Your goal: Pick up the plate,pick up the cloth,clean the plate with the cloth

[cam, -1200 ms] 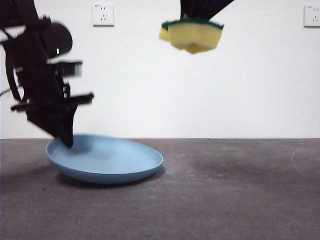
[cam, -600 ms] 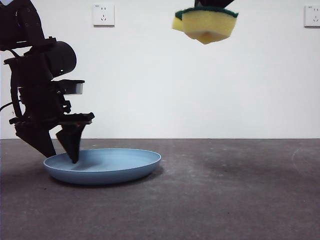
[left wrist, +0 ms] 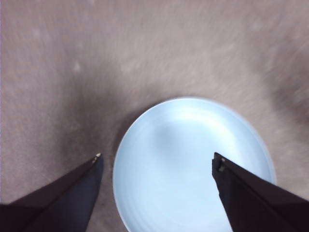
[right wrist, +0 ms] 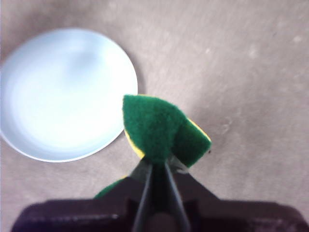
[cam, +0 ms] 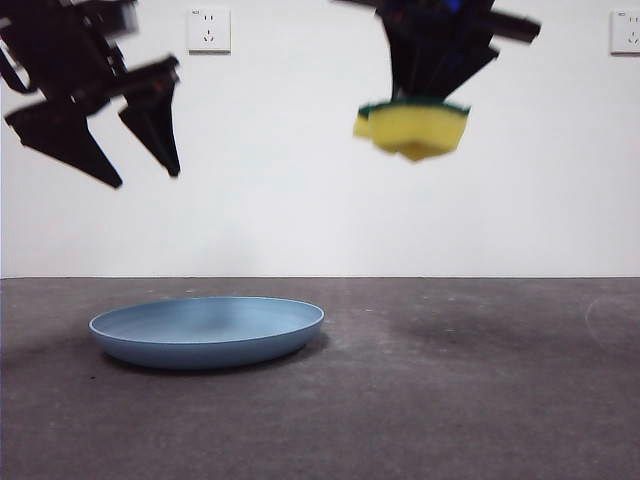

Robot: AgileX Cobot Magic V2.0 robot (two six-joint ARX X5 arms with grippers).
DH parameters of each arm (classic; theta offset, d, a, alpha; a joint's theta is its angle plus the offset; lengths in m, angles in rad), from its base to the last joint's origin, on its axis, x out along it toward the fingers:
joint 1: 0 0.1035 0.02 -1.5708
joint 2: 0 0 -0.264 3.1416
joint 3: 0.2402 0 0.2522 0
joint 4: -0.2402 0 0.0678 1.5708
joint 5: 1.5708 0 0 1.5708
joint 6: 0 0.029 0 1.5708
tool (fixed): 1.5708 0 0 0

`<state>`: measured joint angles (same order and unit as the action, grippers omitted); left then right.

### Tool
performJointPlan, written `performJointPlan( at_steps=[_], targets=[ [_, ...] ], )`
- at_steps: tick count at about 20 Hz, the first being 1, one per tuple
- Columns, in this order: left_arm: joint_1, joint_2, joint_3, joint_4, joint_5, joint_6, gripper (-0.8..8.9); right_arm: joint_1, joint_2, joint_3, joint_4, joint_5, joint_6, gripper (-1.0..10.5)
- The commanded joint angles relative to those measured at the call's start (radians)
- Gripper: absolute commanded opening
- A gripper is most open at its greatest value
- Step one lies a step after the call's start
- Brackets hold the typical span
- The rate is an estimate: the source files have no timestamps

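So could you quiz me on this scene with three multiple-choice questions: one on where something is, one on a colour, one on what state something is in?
1. Where is the plate?
A. Flat on the table
B. Held in the air
C. Leaning on the wall

2. What colour is the sponge on its top face?
A. Red
B. Dark green
C. White

3. How is the left gripper?
A. Shut on the plate
B. Shut on the sponge
C. Open, holding nothing

Answers:
1. A: the front view shows the plate lying on the table, with nothing gripping it.
2. B: a green layer sits over the yellow body, and the right gripper pinches it.
3. C: its jaws stand wide apart, high above the plate.
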<state>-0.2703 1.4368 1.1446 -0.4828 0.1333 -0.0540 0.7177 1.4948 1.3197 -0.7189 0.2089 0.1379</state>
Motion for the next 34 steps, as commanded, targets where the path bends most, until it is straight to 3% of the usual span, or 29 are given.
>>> performJointPlan(
  at_steps=[1,5,9,12,22,24,26,30,31,34],
  targets=[
    [-0.006,-0.124,-0.128,0.058,-0.002,-0.038,3.71,-0.01,0.068,-0.009,0.028,-0.001,-0.01,-0.2],
    [-0.006,-0.379,-0.291,0.096,-0.002,-0.061,3.71,-0.05,0.179,-0.009,0.097,-0.001,-0.016,-0.2],
    [-0.018,-0.623,-0.342,0.036,0.0,-0.101,3.71,-0.105,0.298,-0.009,0.153,-0.003,-0.016,-0.2],
    [-0.026,-0.754,-0.342,-0.011,-0.027,-0.099,3.71,-0.132,0.371,-0.009,0.201,-0.085,-0.016,-0.2],
    [-0.026,-0.877,-0.342,-0.135,-0.08,-0.094,3.69,-0.134,0.443,-0.009,0.214,-0.081,-0.032,-0.1],
    [-0.025,-0.877,-0.342,-0.139,-0.08,-0.094,3.69,-0.135,0.443,-0.009,0.214,-0.114,-0.033,-0.1],
    [-0.025,-0.877,-0.342,-0.143,-0.08,-0.094,3.69,-0.137,0.443,-0.009,0.209,-0.153,-0.035,0.8],
    [-0.025,-0.877,-0.342,-0.157,-0.08,-0.092,3.69,-0.136,0.443,-0.009,0.188,-0.158,-0.034,5.2],
    [-0.025,-0.877,-0.342,-0.162,-0.08,-0.092,3.69,-0.136,0.443,-0.009,0.185,-0.155,-0.034,5.7],
    [-0.025,-0.877,-0.342,-0.168,-0.08,-0.087,3.69,-0.136,0.443,-0.009,0.177,-0.15,-0.034,5.8]
  ],
)
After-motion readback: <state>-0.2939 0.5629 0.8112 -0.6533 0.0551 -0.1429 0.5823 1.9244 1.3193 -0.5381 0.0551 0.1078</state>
